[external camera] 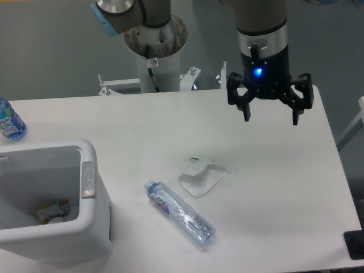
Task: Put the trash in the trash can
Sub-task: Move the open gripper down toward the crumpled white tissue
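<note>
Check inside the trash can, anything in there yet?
The trash can holds a small crumpled piece with yellowish bits near its bottom. The near wall hides the rest of the floor. The wrapper and the clear bottle lie on the table.

The arm [261, 23] is grey and silver, with a light-blue cap on the joint above its round grey base [154, 42]. The black gripper [271, 116], right of that base, shows a glowing blue light.
</note>
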{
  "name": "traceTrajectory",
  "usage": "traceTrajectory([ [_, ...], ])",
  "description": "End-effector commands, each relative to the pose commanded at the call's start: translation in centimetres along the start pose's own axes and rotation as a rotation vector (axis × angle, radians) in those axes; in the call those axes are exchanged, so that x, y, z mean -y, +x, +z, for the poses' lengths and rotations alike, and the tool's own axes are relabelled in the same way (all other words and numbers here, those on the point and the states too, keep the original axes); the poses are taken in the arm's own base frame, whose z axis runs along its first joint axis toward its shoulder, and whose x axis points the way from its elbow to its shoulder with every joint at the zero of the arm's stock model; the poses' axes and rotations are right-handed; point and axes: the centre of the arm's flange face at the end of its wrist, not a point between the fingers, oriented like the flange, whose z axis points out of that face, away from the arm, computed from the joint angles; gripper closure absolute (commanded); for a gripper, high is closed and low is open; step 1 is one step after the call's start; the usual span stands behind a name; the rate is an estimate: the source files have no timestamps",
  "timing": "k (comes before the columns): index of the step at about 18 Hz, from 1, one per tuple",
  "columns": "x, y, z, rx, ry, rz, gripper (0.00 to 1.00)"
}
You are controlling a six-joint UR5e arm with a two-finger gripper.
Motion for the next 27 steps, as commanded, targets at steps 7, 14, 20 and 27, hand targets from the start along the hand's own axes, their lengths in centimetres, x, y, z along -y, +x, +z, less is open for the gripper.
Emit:
traceTrajectory([
  [7, 0.4, 0.5, 0.2, 0.000, 0.003, -0.002, 0.00],
  [14, 1.0, 1.0, 2.7, -0.025, 0.042, -0.012, 0.00],
  [20, 2.6, 2.2, 6.1, -0.021, 0.116, -0.164, 0.00],
  [27, 2.8, 6.4, 12.1, -0.114, 0.068, -0.134, 0.00],
])
